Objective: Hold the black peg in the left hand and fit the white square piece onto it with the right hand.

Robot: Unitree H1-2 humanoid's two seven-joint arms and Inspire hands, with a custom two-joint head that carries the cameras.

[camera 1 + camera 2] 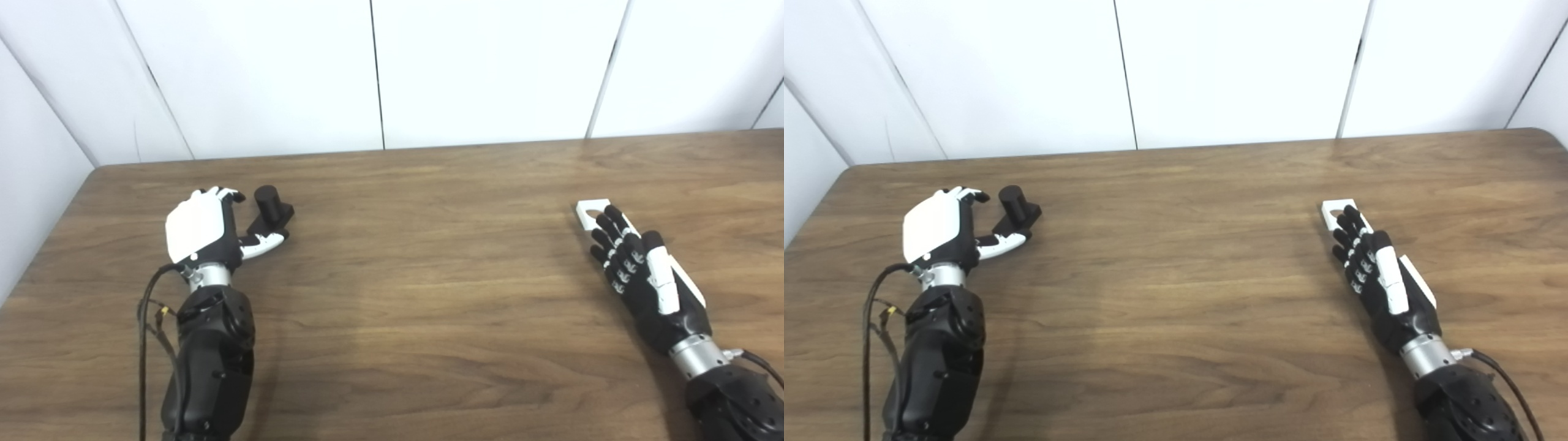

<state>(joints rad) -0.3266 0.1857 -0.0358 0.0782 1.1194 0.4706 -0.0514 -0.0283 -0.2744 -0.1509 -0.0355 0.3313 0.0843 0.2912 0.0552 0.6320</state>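
The black peg (pixel 271 208), a short cylinder on a square base, stands on the wooden table (pixel 429 275) at the left. My left hand (pixel 205 228) is just left of it, open, with its thumb lying along the peg's near side; I cannot tell whether it touches. At the right a short, squarish white piece (pixel 591 211) with a hole in it lies on the table. My right hand (pixel 637 272) lies by the white piece with fingers out straight, only their tips over its near right edge. The hand is open and grips nothing.
White wall panels (pixel 380 73) rise just behind the table's far edge. The table's left edge runs close to my left arm (pixel 211 361), and a black cable (pixel 144 343) hangs beside that arm.
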